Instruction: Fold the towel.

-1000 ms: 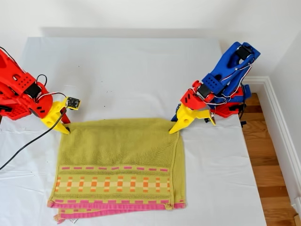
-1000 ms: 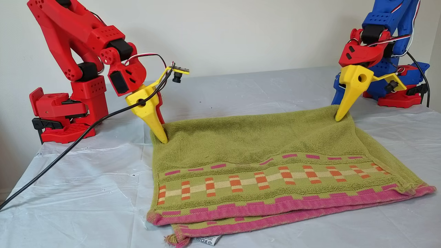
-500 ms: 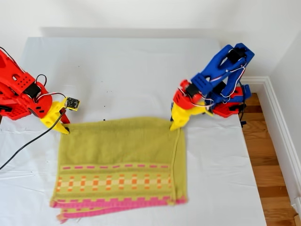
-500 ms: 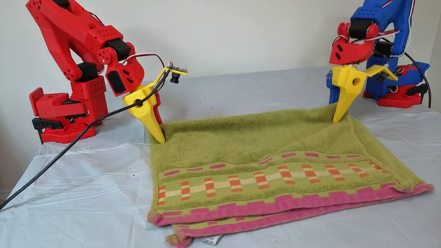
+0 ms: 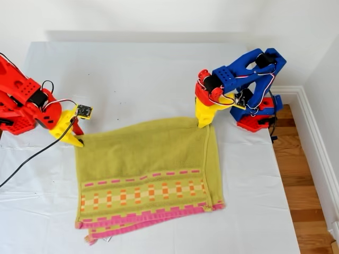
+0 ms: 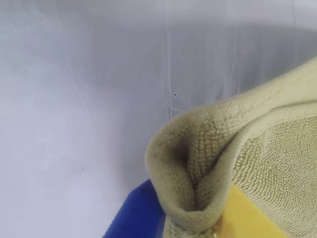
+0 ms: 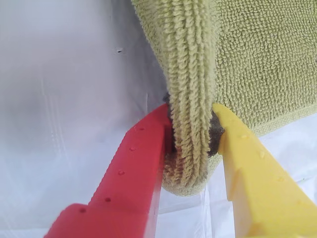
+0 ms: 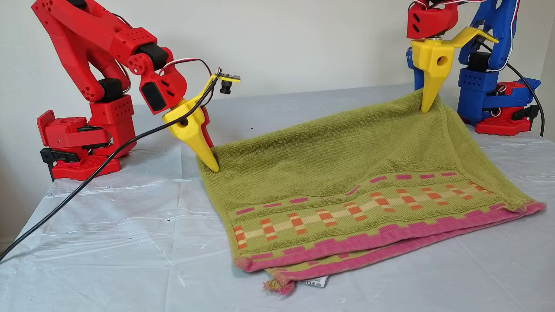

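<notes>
The yellow-green towel (image 5: 143, 169) lies folded double on the table, its pink hems (image 8: 390, 242) toward the front. My first gripper (image 5: 203, 123), on the blue arm at the exterior view's right, is shut on the towel's far corner (image 6: 198, 163) and holds it raised off the table (image 8: 426, 108). My second gripper (image 5: 79, 142), on the red arm at the exterior view's left, is shut on the other far corner (image 7: 190, 99), low near the table (image 8: 213, 167). The cloth slopes up from the second gripper toward the first.
A white tablecloth (image 5: 132, 74) covers the table. The red arm's base (image 8: 78, 143) and the blue arm's base (image 8: 503, 117) stand at the table's left and right sides. A black cable (image 8: 86, 182) trails from the red arm. A wooden floor (image 5: 304, 190) lies past the table at the exterior view's right.
My first gripper has risen and drawn back with its towel corner. My second gripper shifted slightly toward the exterior view's right. The towel slid that way and turned askew.
</notes>
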